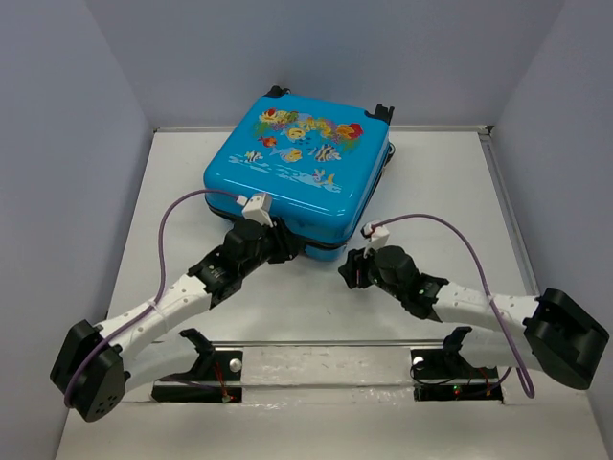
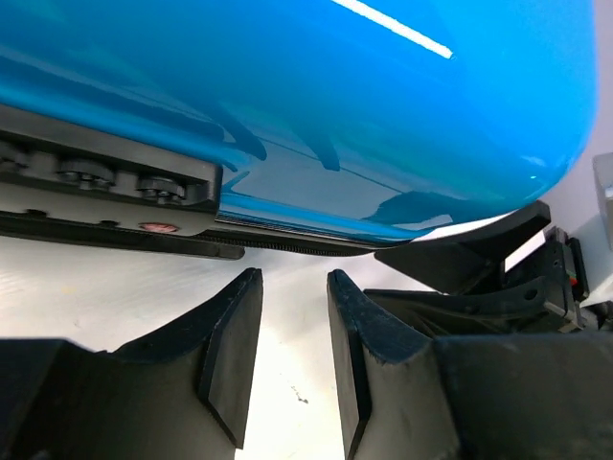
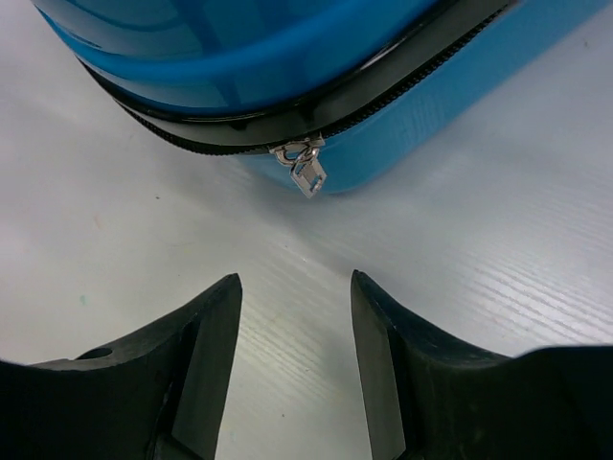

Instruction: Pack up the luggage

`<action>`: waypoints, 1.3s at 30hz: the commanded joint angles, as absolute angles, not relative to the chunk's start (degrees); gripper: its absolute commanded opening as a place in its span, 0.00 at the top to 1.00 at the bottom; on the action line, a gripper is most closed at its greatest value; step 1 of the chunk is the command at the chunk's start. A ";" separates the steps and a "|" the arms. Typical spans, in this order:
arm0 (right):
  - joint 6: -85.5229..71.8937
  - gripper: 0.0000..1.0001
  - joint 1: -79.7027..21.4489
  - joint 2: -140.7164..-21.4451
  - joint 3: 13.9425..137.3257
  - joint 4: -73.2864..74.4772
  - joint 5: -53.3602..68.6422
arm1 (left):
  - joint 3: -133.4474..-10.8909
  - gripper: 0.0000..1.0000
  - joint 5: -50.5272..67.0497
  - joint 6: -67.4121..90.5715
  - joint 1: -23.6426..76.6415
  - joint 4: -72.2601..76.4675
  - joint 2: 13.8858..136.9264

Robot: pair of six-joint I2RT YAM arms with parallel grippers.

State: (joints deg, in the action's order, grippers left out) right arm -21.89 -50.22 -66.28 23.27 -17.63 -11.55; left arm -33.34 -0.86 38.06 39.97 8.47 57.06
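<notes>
The white table (image 1: 316, 307) carries one suitcase (image 1: 297, 163), lying flat and closed but not zipped all the way round, fish print up. Its near edge sits just ahead of the left claw (image 2: 292, 278). Ahead of the right claw (image 3: 295, 280), bare tabletop lies before the corner where the zip pull (image 3: 306, 174) hangs.

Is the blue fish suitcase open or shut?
Shut. The suitcase lies flat with both shells together, and the zipper pull hangs at the seam. It is not zipped all the way round.
</notes>
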 commanded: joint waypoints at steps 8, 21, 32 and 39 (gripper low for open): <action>-10.11 0.48 -49.48 -70.49 31.37 -25.22 -14.76 | -37.79 0.56 -0.53 37.62 40.69 15.03 64.60; -4.22 0.64 -49.48 -74.44 34.10 -28.21 -21.44 | -39.99 0.56 -2.81 36.39 40.69 15.91 68.11; -4.31 0.93 -49.48 -76.38 33.49 -30.93 -22.24 | -42.27 0.57 -3.69 35.25 40.61 16.26 70.49; -10.89 0.93 -53.86 -70.75 31.81 -26.91 -12.30 | -46.75 0.58 -4.30 34.01 40.52 16.26 74.35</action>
State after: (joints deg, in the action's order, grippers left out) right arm -7.09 -49.93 -74.48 29.95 -21.21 -17.74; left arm -41.63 -0.21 35.94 41.19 9.06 71.75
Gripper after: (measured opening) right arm 0.076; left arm 0.425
